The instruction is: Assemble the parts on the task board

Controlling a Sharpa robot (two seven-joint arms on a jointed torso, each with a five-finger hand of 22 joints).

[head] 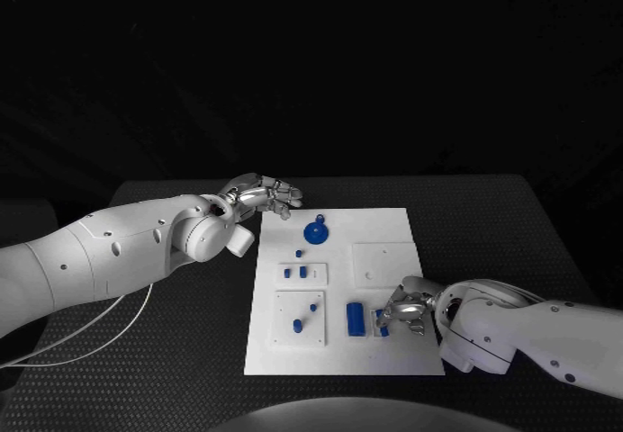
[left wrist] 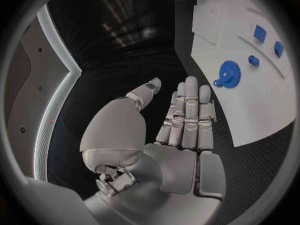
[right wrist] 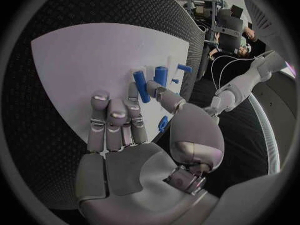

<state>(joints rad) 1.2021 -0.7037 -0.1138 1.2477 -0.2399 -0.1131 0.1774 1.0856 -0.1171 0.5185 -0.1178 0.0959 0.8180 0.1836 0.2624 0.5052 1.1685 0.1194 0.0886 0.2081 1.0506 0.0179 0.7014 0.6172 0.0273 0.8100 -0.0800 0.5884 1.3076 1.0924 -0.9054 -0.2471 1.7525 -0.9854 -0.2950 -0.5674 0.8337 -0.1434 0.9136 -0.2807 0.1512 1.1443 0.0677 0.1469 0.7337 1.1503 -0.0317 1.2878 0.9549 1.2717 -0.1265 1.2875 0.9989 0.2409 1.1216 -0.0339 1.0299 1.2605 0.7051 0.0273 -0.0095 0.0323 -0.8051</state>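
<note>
On the task board [head: 390,229], blue gear [head: 317,234] near its far edge, left hand [head: 266,196] just beside, fingers apart and empty, right hand [head: 405,310] pinched a blue part [head: 383,322] at the near end.

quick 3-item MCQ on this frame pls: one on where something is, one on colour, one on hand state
1. Where is the gear?
A. on the white board's far half
B. on the bare table
C. in the left hand

2. What colour are the small parts?
A. red
B. blue
C. yellow

3. What is the left hand doing?
A. gripping the gear
B. pressing a peg
C. holding nothing, fingers apart

Answers:
1 A: the head view shows it on the board, toward the far end.
2 B: gear and the upright block are blue.
3 C: the left wrist view shows a bare palm beside the board's edge.
</note>
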